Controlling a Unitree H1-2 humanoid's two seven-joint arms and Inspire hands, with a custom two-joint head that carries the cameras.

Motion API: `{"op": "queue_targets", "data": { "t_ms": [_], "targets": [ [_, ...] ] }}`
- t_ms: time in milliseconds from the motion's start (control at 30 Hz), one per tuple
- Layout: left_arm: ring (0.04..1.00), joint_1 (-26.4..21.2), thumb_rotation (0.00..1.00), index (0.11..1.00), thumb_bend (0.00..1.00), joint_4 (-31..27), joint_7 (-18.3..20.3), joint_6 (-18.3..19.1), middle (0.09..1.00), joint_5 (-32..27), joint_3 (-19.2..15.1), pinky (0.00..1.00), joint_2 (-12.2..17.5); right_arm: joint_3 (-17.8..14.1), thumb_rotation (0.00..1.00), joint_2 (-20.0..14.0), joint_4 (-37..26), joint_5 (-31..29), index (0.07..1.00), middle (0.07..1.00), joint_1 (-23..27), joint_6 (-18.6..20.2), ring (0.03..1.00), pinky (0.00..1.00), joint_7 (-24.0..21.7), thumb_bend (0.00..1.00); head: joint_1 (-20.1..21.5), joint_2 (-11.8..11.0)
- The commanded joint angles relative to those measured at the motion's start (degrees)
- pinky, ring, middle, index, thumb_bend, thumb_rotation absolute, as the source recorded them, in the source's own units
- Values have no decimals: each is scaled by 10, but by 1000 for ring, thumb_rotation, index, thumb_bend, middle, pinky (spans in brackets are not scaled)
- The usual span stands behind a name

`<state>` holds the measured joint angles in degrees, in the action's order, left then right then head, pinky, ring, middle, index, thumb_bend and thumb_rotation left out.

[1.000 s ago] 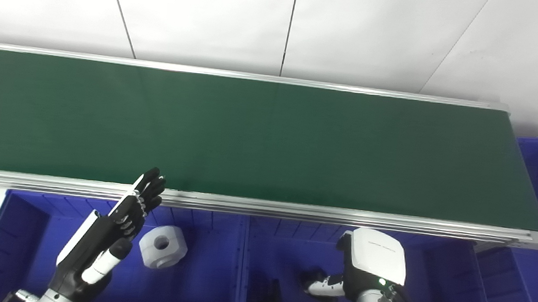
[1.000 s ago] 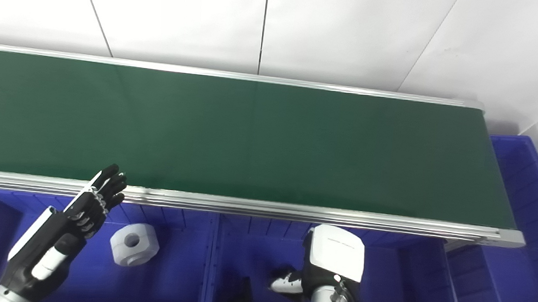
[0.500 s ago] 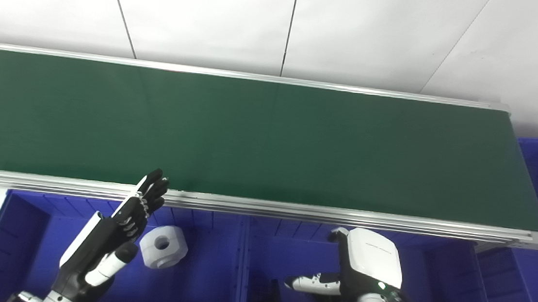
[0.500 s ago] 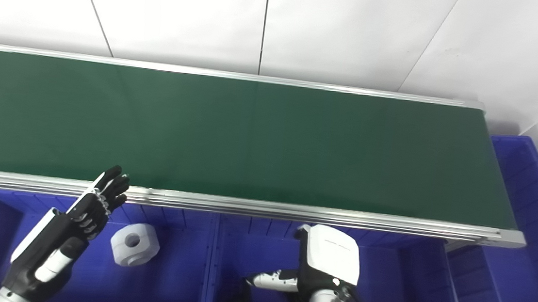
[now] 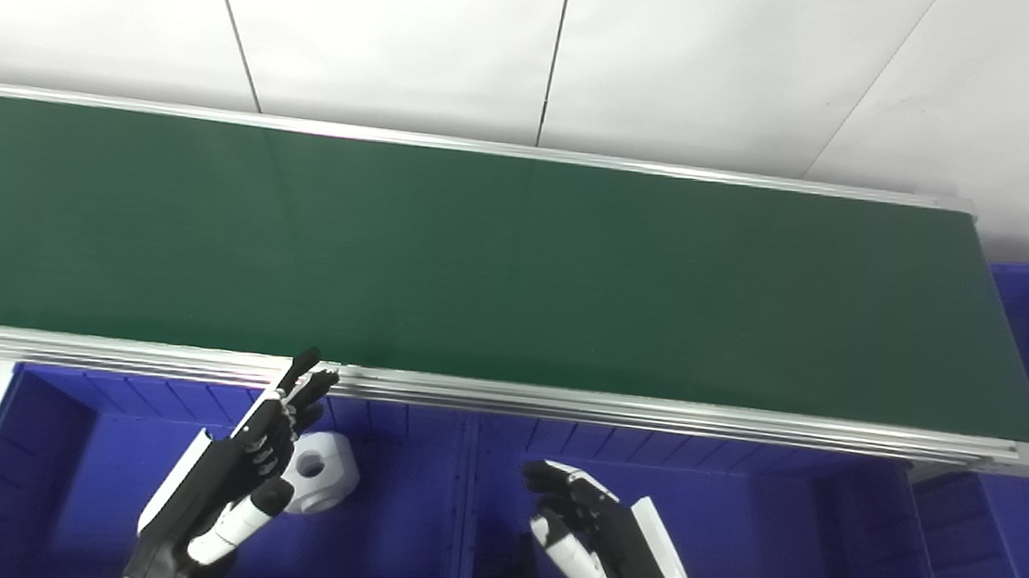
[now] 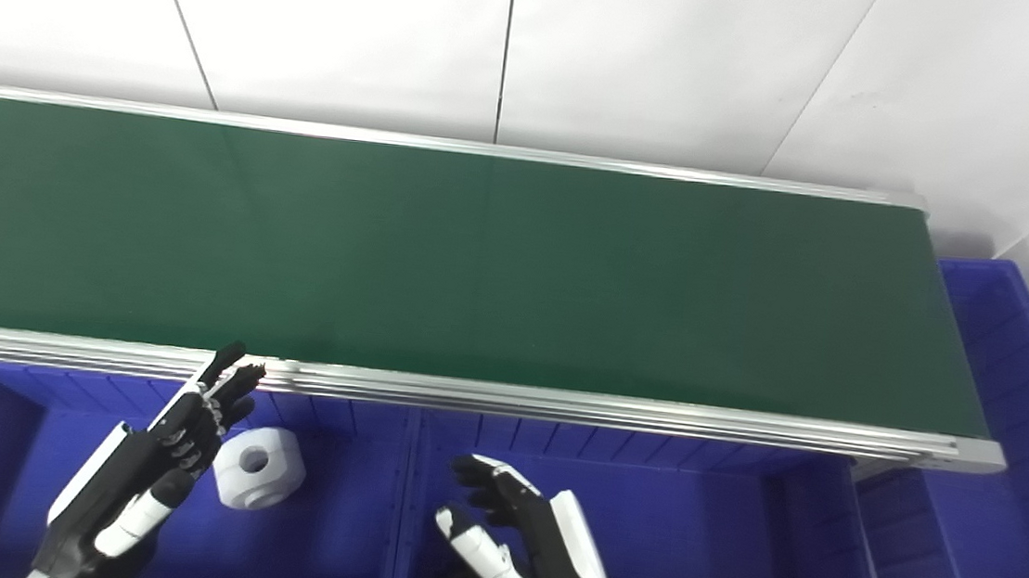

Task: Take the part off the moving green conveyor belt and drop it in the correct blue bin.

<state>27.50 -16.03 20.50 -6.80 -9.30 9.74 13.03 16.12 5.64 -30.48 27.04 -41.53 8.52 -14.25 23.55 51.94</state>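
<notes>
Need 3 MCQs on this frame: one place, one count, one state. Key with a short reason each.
1. Where is the white part?
A. on the belt
B. in the left bin
C. in the right hand

2. How many parts lie on the belt?
A. none
B. one
C. two

3. What state is the right hand in?
A. shut on the part
B. shut on nothing
C. open

Key: 1 B, the part rests on the floor of the left bin, beside the left hand. 2 A, the green surface is bare along its visible length. 3 C, its fingers are spread over the middle bin and hold nothing.
</notes>
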Motion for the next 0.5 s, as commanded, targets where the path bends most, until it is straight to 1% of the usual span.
{"op": "queue_targets", "data": {
  "t_ms": [0,100,200,333,400,467],
  "targets": [
    [1000,2,763,1000,683,-55,-3,-7,971,0,1,1000,4,38,989,46,30,-99,794,816,-31,-197,807,774,93,858,0,2],
    [1000,1,785,1000,670,-64,-3,2,975,3,5,1000,3,36,1000,40,44,-105,794,815,-21,-209,796,752,108,848,-10,10],
    [1000,0,801,1000,654,-70,-4,5,977,11,6,1000,1,42,996,30,49,-109,792,814,-13,-208,792,750,117,866,-14,13],
    [1000,2,789,1000,675,-87,-12,35,977,16,8,1000,0,54,997,20,54,-110,800,823,-7,-200,804,758,126,860,-16,17],
    [1000,1,786,1000,671,-89,-12,38,978,15,9,1000,0,58,998,14,55,-112,805,829,-4,-197,810,763,129,854,-16,17],
    [1000,1,784,1000,663,-90,-13,38,978,16,11,1000,-2,62,1000,8,54,-114,808,832,-3,-195,815,769,132,854,-26,19]
  ]
}}
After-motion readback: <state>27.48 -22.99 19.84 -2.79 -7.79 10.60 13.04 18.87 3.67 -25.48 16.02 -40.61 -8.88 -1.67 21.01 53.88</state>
